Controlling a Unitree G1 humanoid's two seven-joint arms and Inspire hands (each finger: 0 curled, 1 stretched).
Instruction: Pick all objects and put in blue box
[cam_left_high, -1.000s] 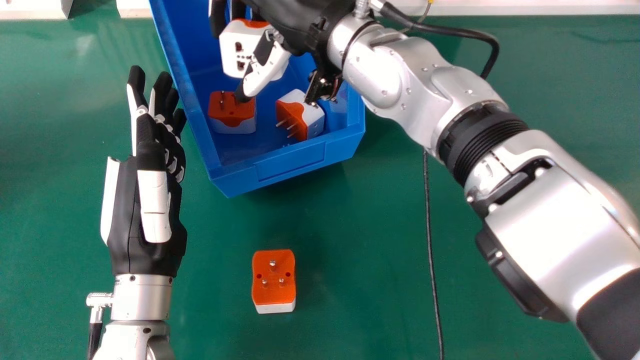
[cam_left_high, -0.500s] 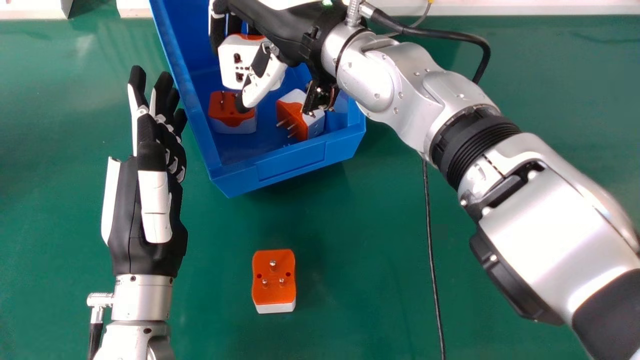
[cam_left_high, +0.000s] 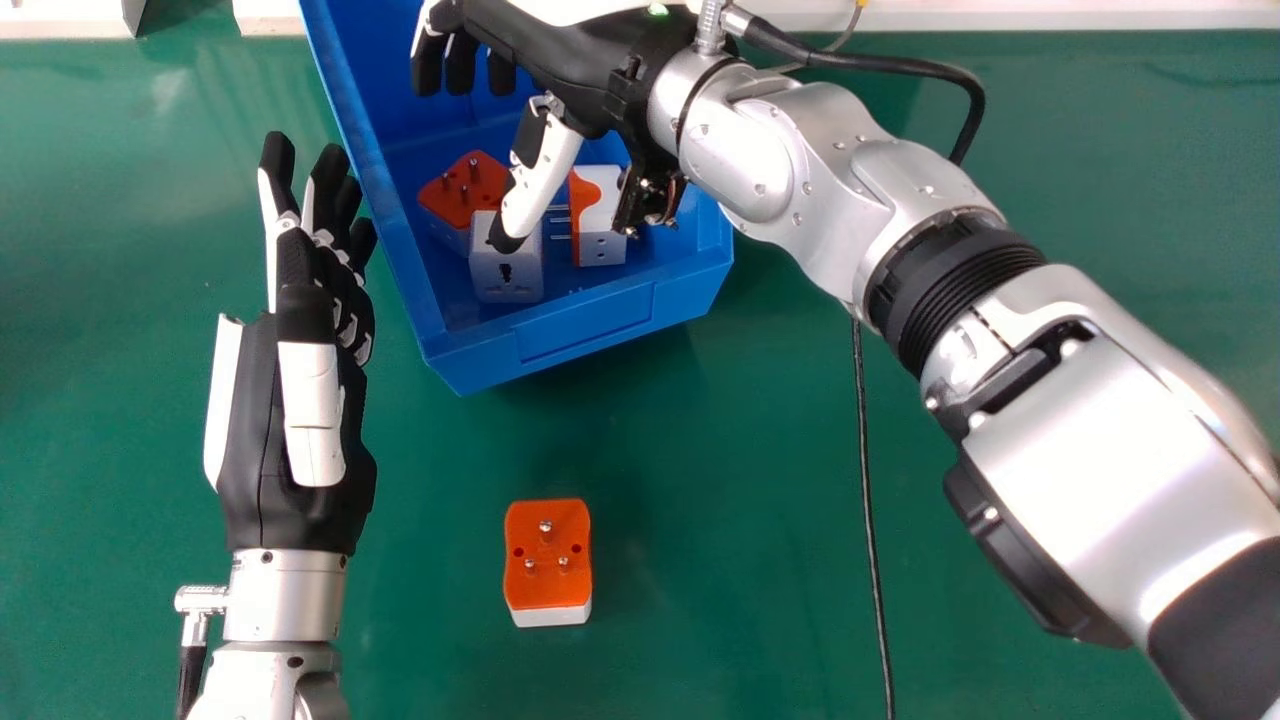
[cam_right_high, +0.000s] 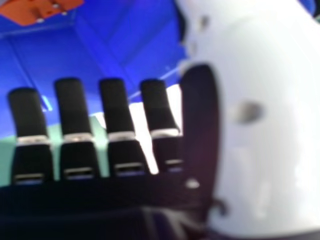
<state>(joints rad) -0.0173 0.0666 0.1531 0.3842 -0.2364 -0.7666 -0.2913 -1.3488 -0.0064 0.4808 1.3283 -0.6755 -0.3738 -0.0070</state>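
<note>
Open and gripping nothing, my right hand (cam_left_high: 575, 65) sits over the blue plastic box (cam_left_high: 590, 325) at the upper centre of the head view, fingers extended and thumb well apart from them. Three plug adapters lie in the box: an orange-topped one (cam_left_high: 463, 192) with its pins up, a blocky white one (cam_left_high: 507, 280) just beside it, and a white-and-orange one (cam_left_high: 600, 215) with its prongs toward the left of the frame. My thumb tip overlaps the blocky white one in that view; I can't tell whether they touch. One more, a white adapter with an orange pin face (cam_left_high: 547, 560) turned up, lies on the green tabletop (cam_left_high: 720, 500) at the lower centre. My left hand (cam_left_high: 258, 420) is at the left of the frame, fingers straight, beside the box.
</note>
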